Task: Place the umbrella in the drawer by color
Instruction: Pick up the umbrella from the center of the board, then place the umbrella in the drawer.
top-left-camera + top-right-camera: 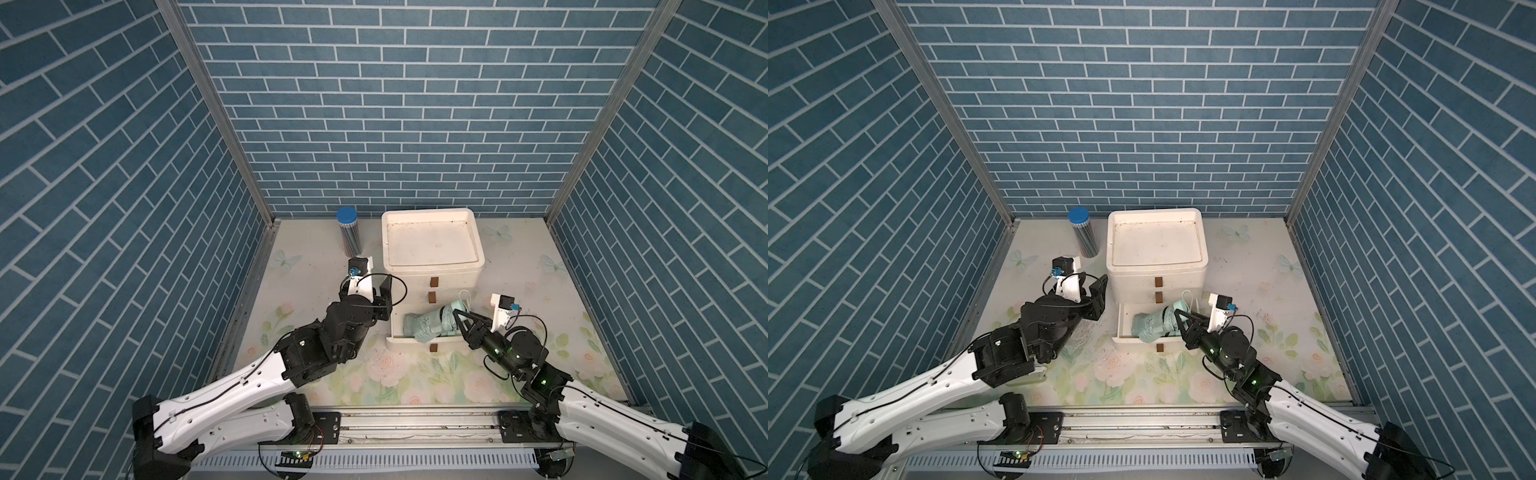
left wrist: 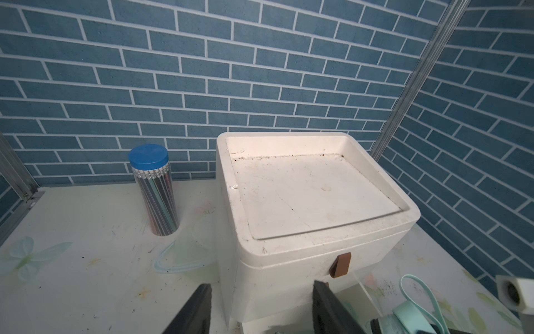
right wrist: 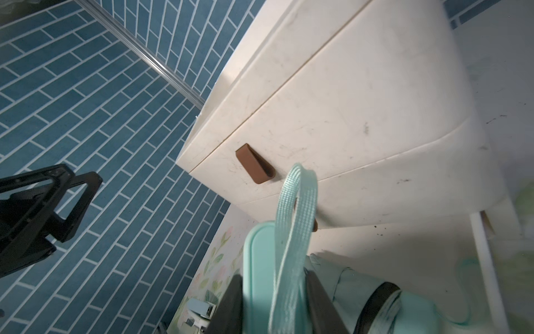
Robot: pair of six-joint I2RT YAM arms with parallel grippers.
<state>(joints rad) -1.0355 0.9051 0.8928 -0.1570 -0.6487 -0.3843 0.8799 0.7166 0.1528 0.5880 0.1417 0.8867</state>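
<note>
Umbrella (image 1: 432,326) lies in the open bottom drawer (image 1: 409,341), handle inside the right claw (image 1: 458,322); clamped or loose, unclear.

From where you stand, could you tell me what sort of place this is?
Most likely a staged robot test booth, not a real room: brick-print wall panels meet at bare metal corner posts, the tabletop is floral print, and the left arm and right arm sit on a mounting rail.

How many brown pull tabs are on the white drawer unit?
3. In a top view: top tab, middle tab just under it, bottom tab on the pulled-out drawer holding the umbrella. None seems hidden.
</note>
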